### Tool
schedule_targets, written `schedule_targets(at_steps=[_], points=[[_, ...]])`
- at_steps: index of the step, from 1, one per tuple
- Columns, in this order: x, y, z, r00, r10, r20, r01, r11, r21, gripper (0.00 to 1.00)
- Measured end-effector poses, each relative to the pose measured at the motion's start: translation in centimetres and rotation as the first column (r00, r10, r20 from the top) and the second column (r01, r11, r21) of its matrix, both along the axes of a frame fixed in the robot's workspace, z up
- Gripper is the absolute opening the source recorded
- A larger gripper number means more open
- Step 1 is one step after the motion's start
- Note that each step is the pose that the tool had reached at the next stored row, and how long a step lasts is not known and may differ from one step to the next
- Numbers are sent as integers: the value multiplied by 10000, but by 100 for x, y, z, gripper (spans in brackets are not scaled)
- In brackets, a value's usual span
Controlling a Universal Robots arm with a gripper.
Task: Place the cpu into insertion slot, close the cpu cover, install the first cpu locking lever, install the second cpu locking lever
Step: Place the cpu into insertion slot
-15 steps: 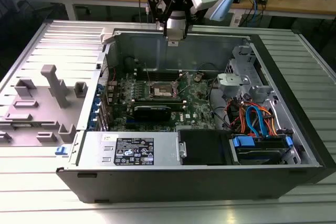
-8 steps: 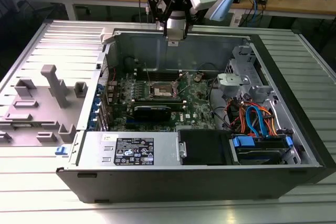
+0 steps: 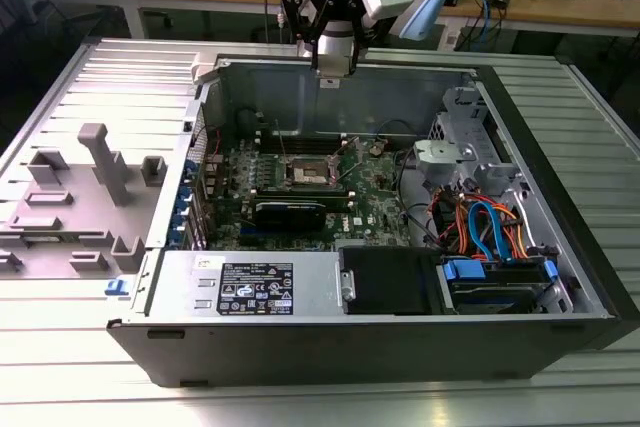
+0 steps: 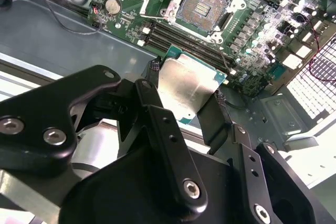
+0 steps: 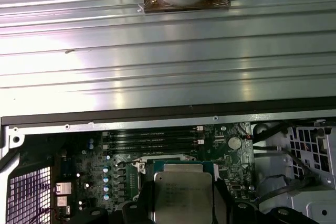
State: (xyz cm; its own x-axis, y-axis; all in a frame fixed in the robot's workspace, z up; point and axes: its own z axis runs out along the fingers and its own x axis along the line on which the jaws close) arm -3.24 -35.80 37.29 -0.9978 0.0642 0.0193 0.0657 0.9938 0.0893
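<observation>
My gripper point(image 4: 186, 92) is shut on the cpu point(image 4: 190, 80), a small square chip with a silver-grey top, gripped by two opposite edges. In the exterior view the gripper point(image 3: 335, 65) hangs above the rear wall of the open computer case, well above the green board. The insertion slot point(image 4: 202, 4) lies bare below, with a brownish contact field inside a silver rim, and also shows in the exterior view point(image 3: 305, 173). In the first wrist view the cpu point(image 5: 184, 192) covers most of the slot. I cannot tell the cpu cover or the locking levers apart from the rim.
Long black memory slots point(image 4: 181, 39) run beside the socket. A black card point(image 3: 290, 213) lies in front of it, then the power supply point(image 3: 250, 287). Drive cage and coloured cables point(image 3: 480, 227) fill the exterior view's right. A grey fixture tray point(image 3: 90, 187) sits left of the case.
</observation>
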Motion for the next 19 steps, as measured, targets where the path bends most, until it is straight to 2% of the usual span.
schedule_targets(at_steps=[4,10,13,19], points=[[0,0,0,10000,-27,0,27,10000,0,55],[0,-2,-8,9979,-642,0,642,9979,2,55],[-1,-20,-8,9974,-717,0,717,9974,1,55],[0,-21,-8,9974,-720,0,720,9974,0,55]])
